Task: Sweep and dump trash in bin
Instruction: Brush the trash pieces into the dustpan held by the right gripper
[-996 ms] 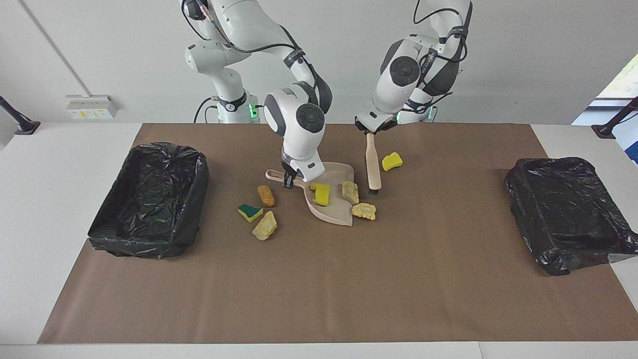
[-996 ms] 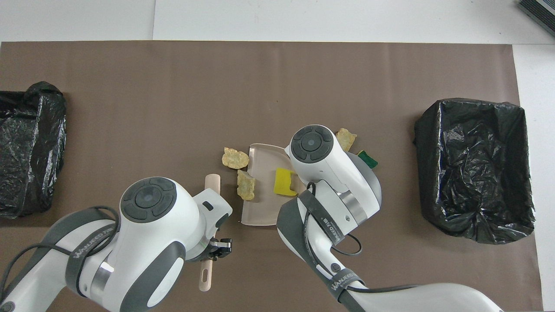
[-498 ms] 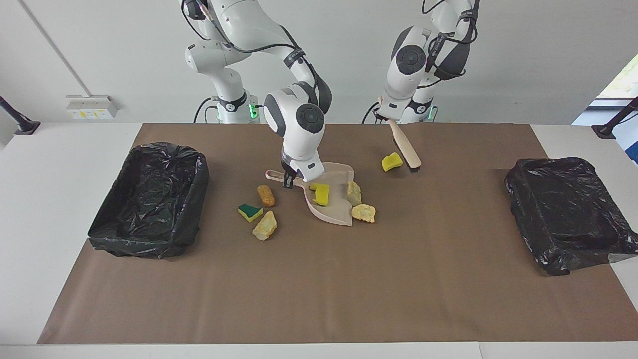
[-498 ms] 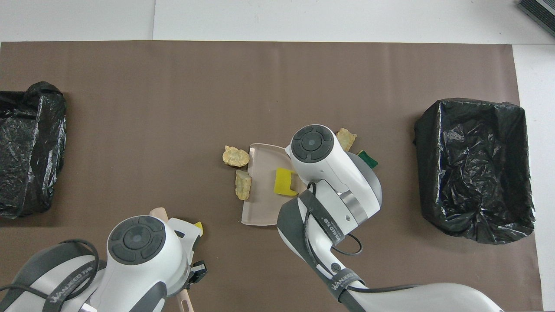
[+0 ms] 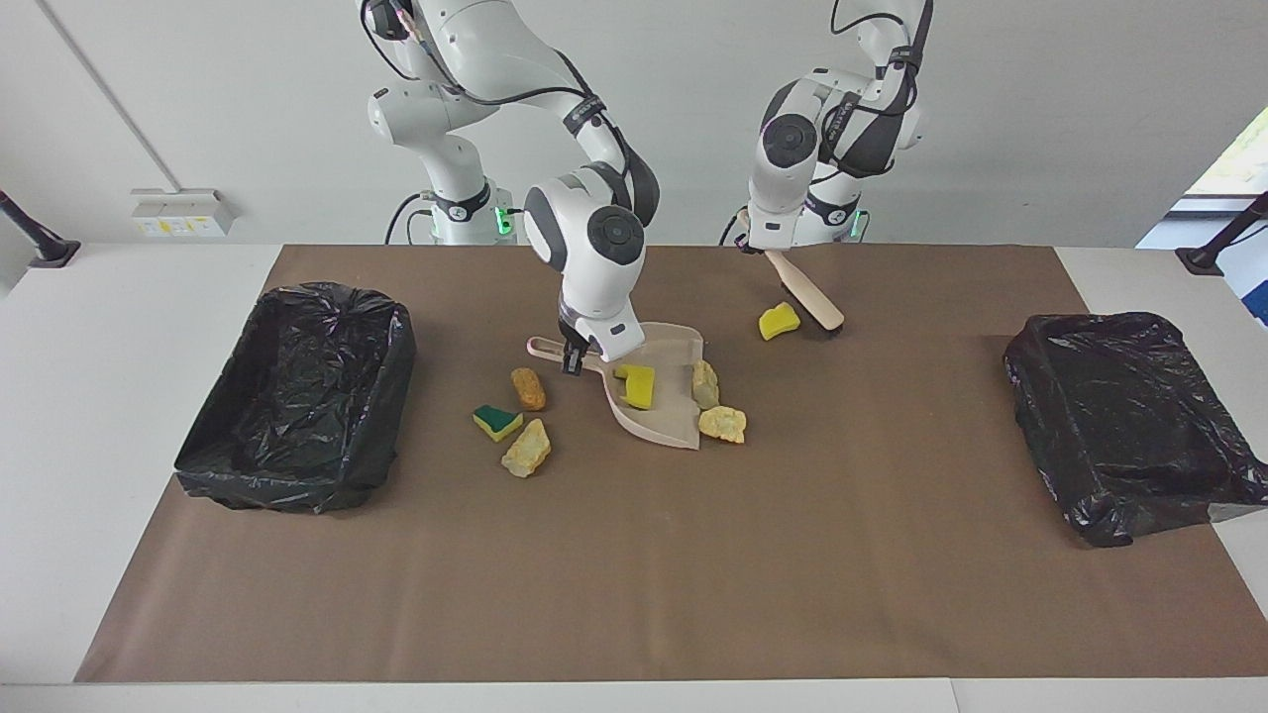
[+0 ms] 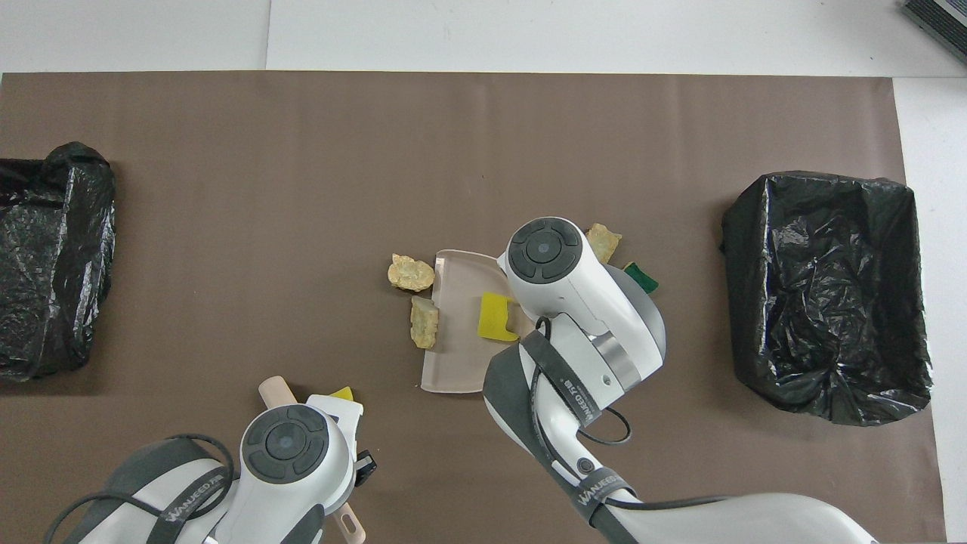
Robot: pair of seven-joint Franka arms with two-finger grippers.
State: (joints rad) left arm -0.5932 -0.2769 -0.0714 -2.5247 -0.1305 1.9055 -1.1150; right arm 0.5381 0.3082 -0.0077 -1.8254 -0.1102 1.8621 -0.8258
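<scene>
Up front, in the facing view, the right pincer (image 5: 572,358) is clamped on the handle of the pink dustpan (image 5: 666,416), which rests on the desk (image 5: 634,555). A yellow sponge bit (image 5: 637,386) lies in the pan just beside that pincer; two pale lumps (image 5: 703,384) (image 5: 723,424) touch the pan's open edge. The left pincer (image 5: 765,250) is clamped on the brush (image 5: 810,297), whose bristle end is down beside another yellow sponge bit (image 5: 779,321).

Overhead, the left arm covers its pincer; the brush tip (image 6: 273,390) shows past it.
</scene>
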